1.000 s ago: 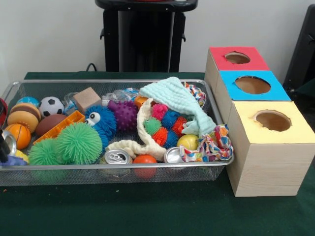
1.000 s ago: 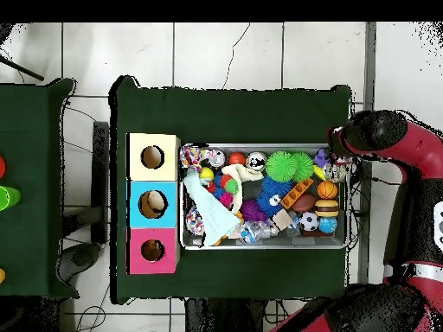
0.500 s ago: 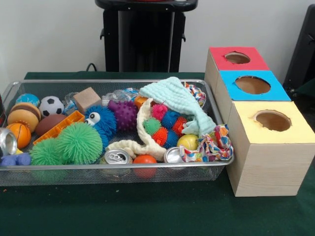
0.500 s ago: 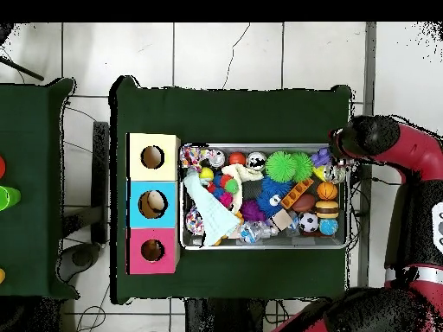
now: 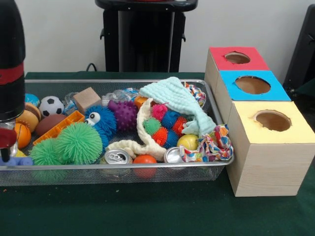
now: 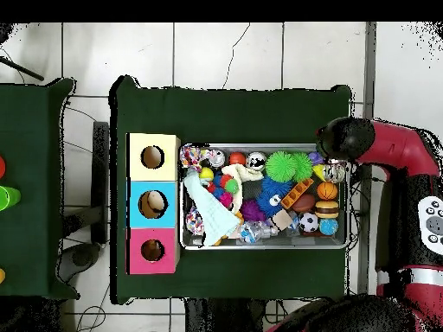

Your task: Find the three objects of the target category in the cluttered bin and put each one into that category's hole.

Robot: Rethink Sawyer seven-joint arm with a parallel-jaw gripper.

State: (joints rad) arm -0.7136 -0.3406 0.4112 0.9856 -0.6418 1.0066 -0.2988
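The wire mesh bin (image 5: 118, 167) holds a jumble of toys. My gripper (image 5: 6, 147) hangs at the bin's left end on the black and red arm, low among the things there; its state is hidden. In the overhead view the gripper (image 6: 333, 168) is over the bin's (image 6: 260, 245) right end. Two silver cans (image 5: 117, 157) (image 5: 173, 155) lie at the front rim. Beside the bin stand the yellow box (image 5: 272, 129), the blue box (image 5: 252, 88) and the red box (image 5: 237, 60), each with a round hole on top.
Two green spiky balls (image 5: 78, 142), a blue furry toy (image 5: 101, 120), a purple spiky ball (image 5: 124, 114), a soccer ball (image 5: 51, 105), a wooden cube (image 5: 87, 98), a mint cloth (image 5: 178, 101) and a cream cloth (image 5: 140, 142) crowd the bin. A black stand (image 5: 145, 37) rises behind it.
The arm has moved only slightly over the bin's end. It now covers most of the silver can and part of the balls that showed at that end of the bin.
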